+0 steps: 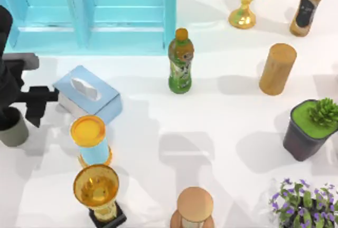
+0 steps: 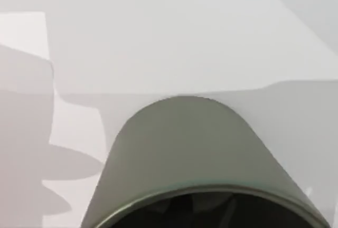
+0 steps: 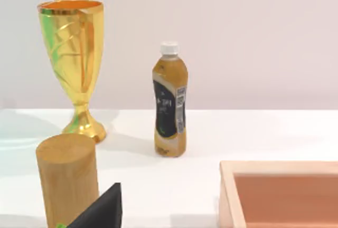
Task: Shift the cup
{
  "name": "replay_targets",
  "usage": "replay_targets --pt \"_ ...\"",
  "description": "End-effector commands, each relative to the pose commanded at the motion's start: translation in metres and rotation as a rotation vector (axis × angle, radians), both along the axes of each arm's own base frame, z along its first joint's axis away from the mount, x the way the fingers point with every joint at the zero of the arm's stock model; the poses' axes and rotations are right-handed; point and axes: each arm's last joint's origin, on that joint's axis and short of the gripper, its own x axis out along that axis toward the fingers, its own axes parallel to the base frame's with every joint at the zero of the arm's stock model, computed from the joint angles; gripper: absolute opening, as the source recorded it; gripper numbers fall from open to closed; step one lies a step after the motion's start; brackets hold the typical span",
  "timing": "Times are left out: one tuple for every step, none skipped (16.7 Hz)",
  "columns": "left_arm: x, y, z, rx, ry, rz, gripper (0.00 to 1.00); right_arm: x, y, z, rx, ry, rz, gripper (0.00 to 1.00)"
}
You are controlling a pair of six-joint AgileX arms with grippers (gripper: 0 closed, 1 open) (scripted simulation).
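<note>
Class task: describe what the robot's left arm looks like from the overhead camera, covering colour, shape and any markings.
The left arm is matte black with blocky, angular segments, plus one grey rectangular block on its upper side. Its end effector is black too, built from squared-off pieces. I see no cables, labels or markings on it.

Cup [image 2: 185, 149] matte grey-olive, smooth; trophy [image 3: 74, 64] glossy gold (metal look); cylinder [image 3: 67, 178] wood-grained; table [image 1: 222, 127] matte white.

The left arm [image 1: 9, 75] reaches in at the table's nine o'clock edge, its wrist bent down and its gripper [image 1: 11, 116] lowered at the cup [image 1: 13, 130].
</note>
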Motion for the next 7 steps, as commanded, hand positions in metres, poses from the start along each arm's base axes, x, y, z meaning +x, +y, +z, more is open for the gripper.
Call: replay_targets --pt "0.0 0.0 0.0 0.0 0.0 0.0 0.98 0.0 0.0 0.0 0.0 0.0 0.0 1.0" --pt "0.0 0.0 0.0 0.0 0.0 0.0 1.0 0.0 0.0 0.0 0.0 0.0 0.0 1.0" --pt "0.0 0.0 0.0 0.0 0.0 0.0 1.0 0.0 0.0 0.0 0.0 0.0 0.0 1.0" --pt "0.0 0.0 0.0 0.0 0.0 0.0 1.0 0.0 0.0 0.0 0.0 0.0 0.0 1.0" --pt "0.0 0.0 0.0 0.0 0.0 0.0 1.0 0.0 0.0 0.0 0.0 0.0 0.0 1.0" --pt "0.0 0.0 0.0 0.0 0.0 0.0 1.0 0.0 0.0 0.0 0.0 0.0 0.0 1.0" --pt "0.0 0.0 0.0 0.0 0.0 0.0 1.0 0.0 0.0 0.0 0.0 0.0 0.0 1.0"
